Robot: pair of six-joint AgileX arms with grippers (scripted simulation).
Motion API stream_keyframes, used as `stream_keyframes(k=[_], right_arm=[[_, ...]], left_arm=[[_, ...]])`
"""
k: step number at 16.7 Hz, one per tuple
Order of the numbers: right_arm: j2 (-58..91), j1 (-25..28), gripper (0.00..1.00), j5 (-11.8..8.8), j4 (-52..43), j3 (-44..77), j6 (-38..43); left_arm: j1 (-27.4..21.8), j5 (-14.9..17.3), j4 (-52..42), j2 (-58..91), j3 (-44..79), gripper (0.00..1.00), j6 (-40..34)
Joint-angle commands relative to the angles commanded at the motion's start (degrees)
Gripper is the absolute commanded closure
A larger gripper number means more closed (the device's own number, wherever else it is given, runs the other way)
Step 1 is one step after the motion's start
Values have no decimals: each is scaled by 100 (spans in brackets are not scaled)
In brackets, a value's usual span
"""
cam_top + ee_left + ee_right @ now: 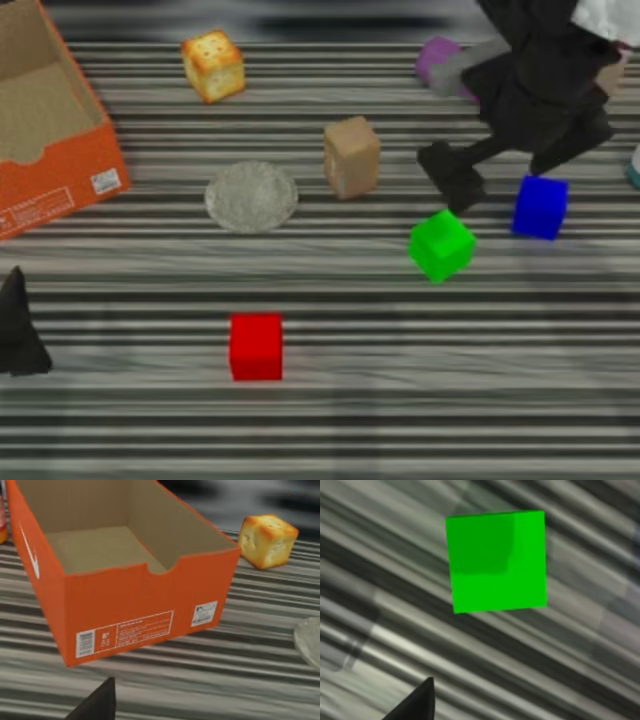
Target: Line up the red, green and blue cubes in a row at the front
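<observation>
Progress looks slight: red cube [256, 346] alone sits forward, green cube [441, 244] and blue cube [540, 207] unaligned, right end effector [505, 178] apparently released, empty.

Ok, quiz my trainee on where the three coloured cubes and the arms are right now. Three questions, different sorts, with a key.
1. True or false: the green cube touches the blue cube.
2. Which cube lies nearest the table's front edge? A. the red cube B. the green cube C. the blue cube
3. Short answer: which arm's end effector hovers just behind the green cube?

Key:
1. False. There is bare table between them.
2. A.
3. The right arm's, open. The left end effector sits parked at the table's left edge.
</observation>
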Motion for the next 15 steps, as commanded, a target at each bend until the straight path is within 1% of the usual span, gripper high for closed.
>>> stream_keyframes(k=[3,6,13,15], right_arm=[[975,210,0,19,-536,994,-52],[1526,328,0,38,-817,1561,-81],[1606,319,0,40,-828,1613,-86],[1652,334,0,42,-616,1420,-96]], left_arm=[[200,52,556,-814,-487,0,517],[288,82,874,-1241,-709,0,831],[301,87,929,-1298,-746,0,887],[301,87,929,-1298,-746,0,887]])
